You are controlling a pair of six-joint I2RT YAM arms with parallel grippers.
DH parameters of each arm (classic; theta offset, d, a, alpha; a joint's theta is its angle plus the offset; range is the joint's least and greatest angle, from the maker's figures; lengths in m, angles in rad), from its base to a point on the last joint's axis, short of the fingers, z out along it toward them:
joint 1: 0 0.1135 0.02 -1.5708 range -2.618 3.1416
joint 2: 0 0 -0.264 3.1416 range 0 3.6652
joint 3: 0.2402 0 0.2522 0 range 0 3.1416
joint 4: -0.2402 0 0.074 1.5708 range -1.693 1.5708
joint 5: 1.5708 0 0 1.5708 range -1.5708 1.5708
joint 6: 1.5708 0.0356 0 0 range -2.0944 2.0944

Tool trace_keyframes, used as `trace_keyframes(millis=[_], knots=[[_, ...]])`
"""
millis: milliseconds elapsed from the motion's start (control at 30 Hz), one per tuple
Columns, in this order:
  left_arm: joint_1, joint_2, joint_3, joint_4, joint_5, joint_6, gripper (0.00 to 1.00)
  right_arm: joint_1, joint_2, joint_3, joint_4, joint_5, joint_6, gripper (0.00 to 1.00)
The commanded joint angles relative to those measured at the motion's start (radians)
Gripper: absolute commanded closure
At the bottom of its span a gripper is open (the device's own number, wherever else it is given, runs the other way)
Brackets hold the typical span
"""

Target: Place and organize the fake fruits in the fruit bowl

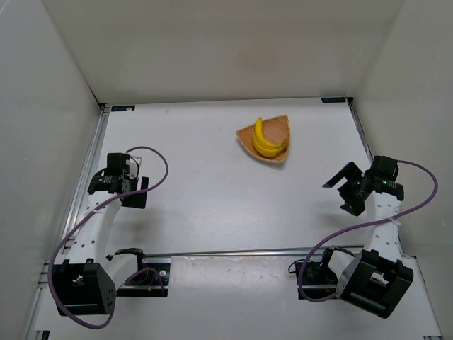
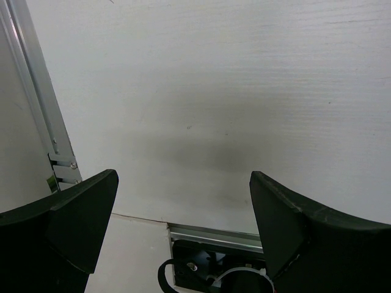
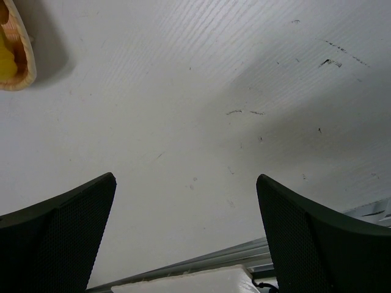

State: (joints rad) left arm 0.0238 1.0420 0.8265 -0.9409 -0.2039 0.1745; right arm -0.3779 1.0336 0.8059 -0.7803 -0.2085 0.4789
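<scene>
The fake fruits (image 1: pixel 265 139) lay inside the fruit bowl (image 1: pixel 283 122), nestled against its wall. They sat well ahead of the right pincer (image 3: pixel 186 178) and off to its left. That pincer's jaws stood wide and empty over the bare worktop (image 1: pixel 212 198), with only part of the bowl and the yellow fruit in it showing at the edge of its wrist view. The left pincer (image 2: pixel 183 177), also wide and holding nothing, hung well apart from the bowl, which sat far off to its right. With the fruit seated, both probably stood clear to avoid disturbing it.
</scene>
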Motion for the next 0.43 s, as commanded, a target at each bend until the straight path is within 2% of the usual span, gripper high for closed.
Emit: trace_keyframes(millis=[0,400], knots=[[-0.004,-0.039,0.016,0.017,-0.022,-0.012,0.00,-0.001,-0.017,0.013,-0.002,-0.015,-0.014,0.00],[-0.004,-0.039,0.006,0.017,-0.022,-0.012,0.00,-0.001,-0.035,0.004,0.021,-0.063,-0.014,0.00]])
